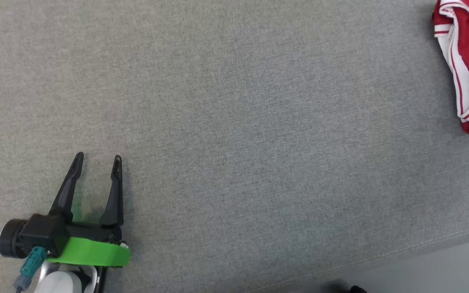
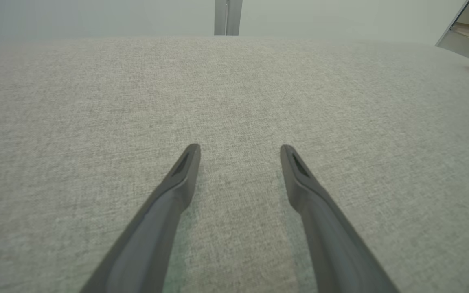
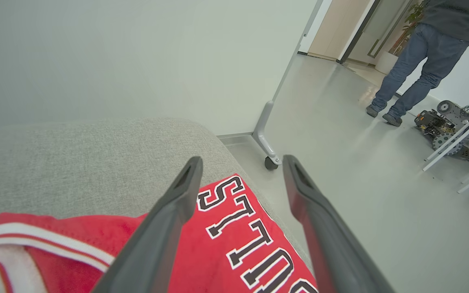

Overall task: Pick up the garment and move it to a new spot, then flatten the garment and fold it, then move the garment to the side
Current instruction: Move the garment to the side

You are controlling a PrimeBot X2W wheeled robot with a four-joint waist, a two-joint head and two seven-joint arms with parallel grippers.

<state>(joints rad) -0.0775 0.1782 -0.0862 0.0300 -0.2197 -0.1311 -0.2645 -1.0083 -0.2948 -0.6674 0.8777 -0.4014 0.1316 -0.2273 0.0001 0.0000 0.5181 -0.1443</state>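
Two grippers work over one grey cushion [image 1: 234, 122], which spans our head view. The red garment [image 1: 468, 61], white-trimmed and bunched, lies at the cushion's far right, near its edge above the floor [image 3: 360, 183]. Our left gripper [image 1: 98, 159] hovers at lower left, well apart from the garment, jaws wide and empty. Our right gripper [image 3: 242, 162] hangs over the lettered garment, fingers spread, gripping nothing.
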